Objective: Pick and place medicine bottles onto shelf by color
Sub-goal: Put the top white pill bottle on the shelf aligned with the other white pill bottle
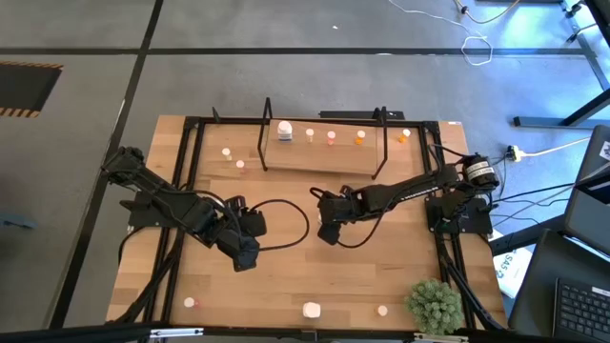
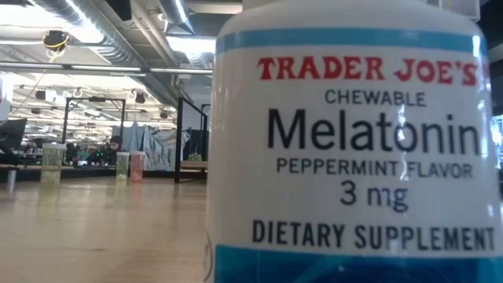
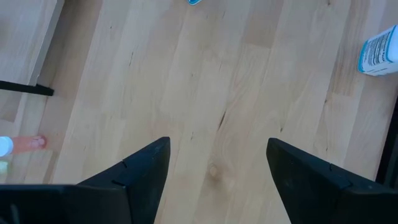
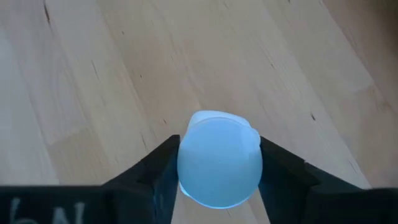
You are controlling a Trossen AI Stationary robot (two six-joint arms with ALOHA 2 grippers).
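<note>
Both arms bent inward; right end effector point(image 4: 219, 177) grips bottle point(image 4: 219, 167).

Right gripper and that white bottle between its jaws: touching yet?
Touching. The right wrist view shows the right gripper with both jaws pressed against the sides of the white bottle, no gap on either side.

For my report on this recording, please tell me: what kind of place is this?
Probably a robotics lab or workshop in a large open hall: a wooden table ringed by a black frame, loose cables on a grey floor, and exposed ceiling ducts.
</note>
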